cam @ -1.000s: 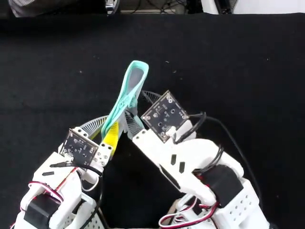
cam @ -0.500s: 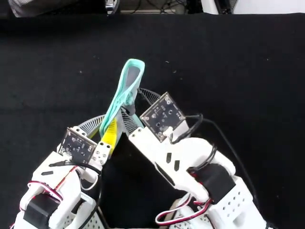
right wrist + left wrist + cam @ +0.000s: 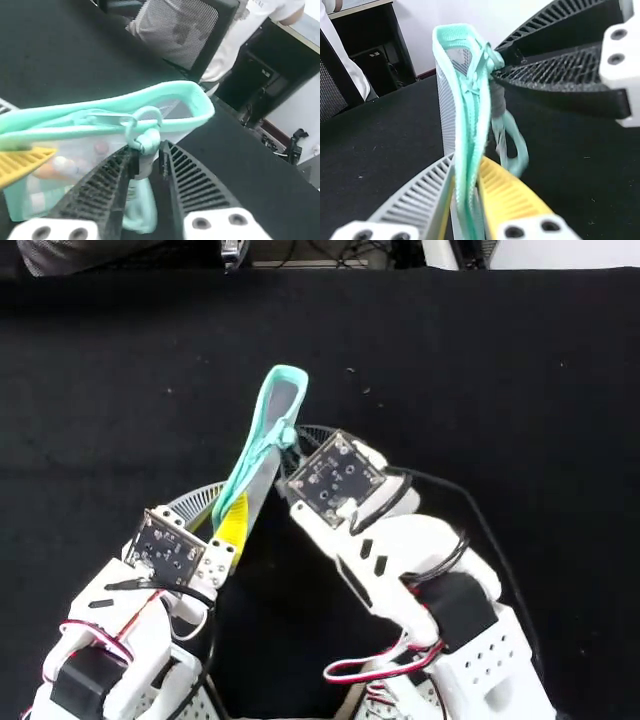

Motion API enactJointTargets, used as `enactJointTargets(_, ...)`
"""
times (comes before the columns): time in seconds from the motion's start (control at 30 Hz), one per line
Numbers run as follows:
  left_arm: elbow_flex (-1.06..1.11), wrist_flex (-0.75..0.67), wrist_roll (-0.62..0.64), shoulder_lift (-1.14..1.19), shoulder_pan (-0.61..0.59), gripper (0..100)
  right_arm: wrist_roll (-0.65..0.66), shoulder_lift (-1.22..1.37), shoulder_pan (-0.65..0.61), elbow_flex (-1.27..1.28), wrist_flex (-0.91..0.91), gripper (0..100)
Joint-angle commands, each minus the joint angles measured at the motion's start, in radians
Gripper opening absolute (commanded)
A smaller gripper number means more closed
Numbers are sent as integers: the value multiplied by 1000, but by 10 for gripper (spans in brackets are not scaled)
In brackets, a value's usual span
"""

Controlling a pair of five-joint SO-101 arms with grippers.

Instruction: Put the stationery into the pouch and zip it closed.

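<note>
High view: pouch [image 3: 262, 445] mid-frame; step looks like zipping.
Left gripper [image 3: 465, 162]: clamps pouch.
Right gripper [image 3: 146, 151]: pinches zipper pull [image 3: 145, 141]; next, slide it.

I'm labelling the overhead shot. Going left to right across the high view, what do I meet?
left arm's wrist camera board → mint pouch → right arm's wrist camera board

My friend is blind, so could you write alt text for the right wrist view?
The right gripper, black and ribbed, pinches the mint zip pull of a see-through pouch over a black table. A yellow finger from the other arm holds the pouch; stationery shows inside.
</note>
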Motion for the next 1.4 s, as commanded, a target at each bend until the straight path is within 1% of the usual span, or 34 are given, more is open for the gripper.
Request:
enactJointTargets(0.0, 1, -18, 0, 2, -4, 29, 9, -7, 18, -42, -15, 85)
enactJointTargets(0.17, 1, -18, 0, 2, -4, 29, 6, -8, 12, -44, 6, 88)
enactJointTargets(0.27, 1, -18, 0, 2, -4, 29, -40, -35, 8, -53, 41, 90)
enactJointTargets(0.4, 1, -18, -2, 2, -4, 29, -51, -88, -29, -71, 91, 166)
enactJointTargets(0.6, 1, -18, -2, 2, -4, 29, -55, -44, -38, -73, 91, 171)
enactJointTargets(0.8, 22, -25, -2, 2, -4, 29, -55, -21, -140, -73, 52, 173)
enactJointTargets(0.9, 27, -26, -2, 2, -4, 29, -63, -19, -163, -74, 29, 173)
enactJointTargets(1.0, 22, -26, -2, 2, -4, 29, -98, -15, -160, -68, 9, 173)
enactJointTargets(1.1, 24, -26, -2, 2, -4, 29, -97, 31, -158, -74, -2, 173)
enactJointTargets(1.2, 24, -26, -2, 2, -4, 29, -97, 88, -157, -74, -52, 170)
enactJointTargets(1.3, 25, -26, -2, 2, -4, 29, -101, 104, -130, -99, -72, 169)
enactJointTargets(1.37, 25, -26, -2, 2, -4, 29, -98, 104, -106, -131, -61, 147)
